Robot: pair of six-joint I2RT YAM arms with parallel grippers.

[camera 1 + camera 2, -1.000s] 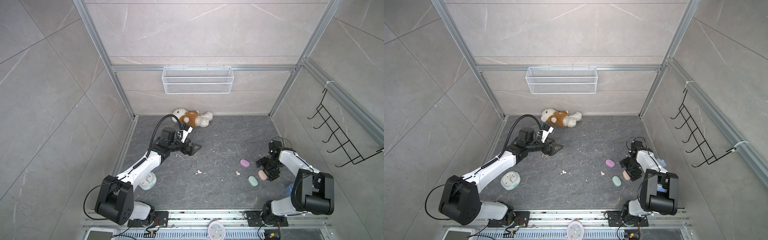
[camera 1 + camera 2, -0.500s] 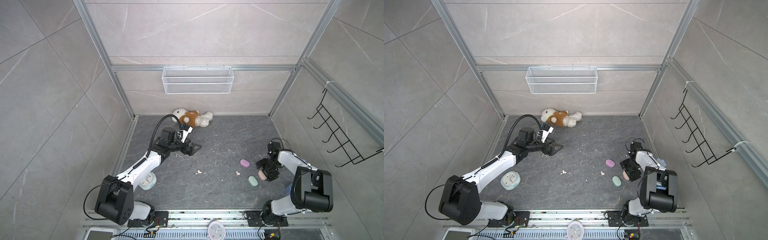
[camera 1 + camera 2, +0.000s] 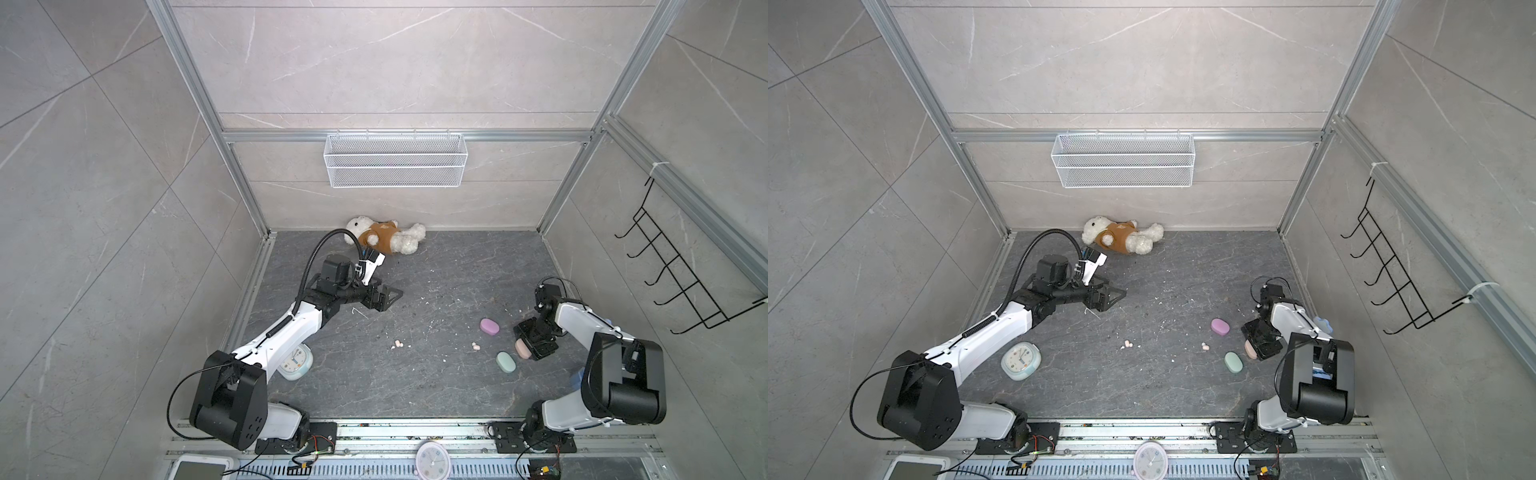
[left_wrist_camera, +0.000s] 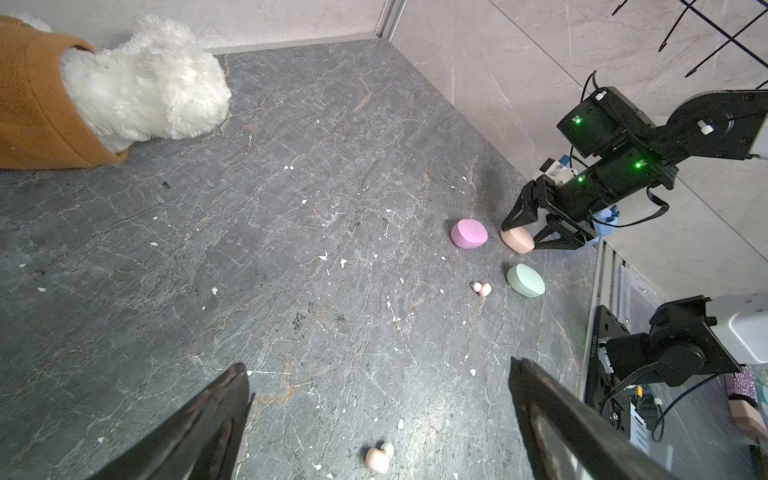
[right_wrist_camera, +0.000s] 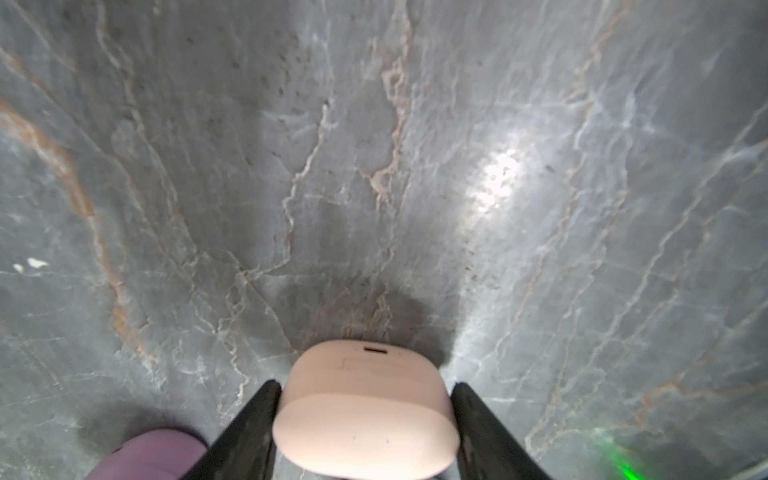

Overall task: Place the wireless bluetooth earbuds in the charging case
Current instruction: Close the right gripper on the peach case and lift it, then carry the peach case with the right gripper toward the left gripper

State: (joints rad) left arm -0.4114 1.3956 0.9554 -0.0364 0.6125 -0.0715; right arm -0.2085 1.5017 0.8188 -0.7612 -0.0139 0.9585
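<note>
Three pebble-like charging cases lie at the right of the floor: lilac [image 3: 489, 326] [image 3: 1220, 327] [image 4: 468, 234], mint [image 3: 505, 362] [image 3: 1233, 362] [image 4: 525, 281] and peach [image 3: 521, 348] [image 3: 1250, 349] [image 5: 365, 407]. My right gripper [image 3: 530, 347] [image 3: 1258, 347] [image 5: 365, 386] is down at the floor, its two fingers pressed against both sides of the peach case. Tiny peach earbuds lie in two small clusters, one mid-floor [image 3: 398, 344] [image 3: 1128, 344] [image 4: 378, 457], one near the cases [image 3: 475, 345] [image 3: 1204, 345] [image 4: 482, 288]. My left gripper [image 3: 386, 297] [image 3: 1113, 297] [image 4: 378, 365] hovers wide open and holds nothing, left of centre.
A teddy bear [image 3: 384, 239] lies against the back wall. A mint alarm clock [image 3: 1020, 360] sits under my left arm. White specks litter the floor. A wire basket [image 3: 395, 160] hangs on the back wall, black hooks [image 3: 681, 274] on the right wall.
My right gripper's jaws have narrowed onto the peach case. The left arm and the other cases have not moved.
</note>
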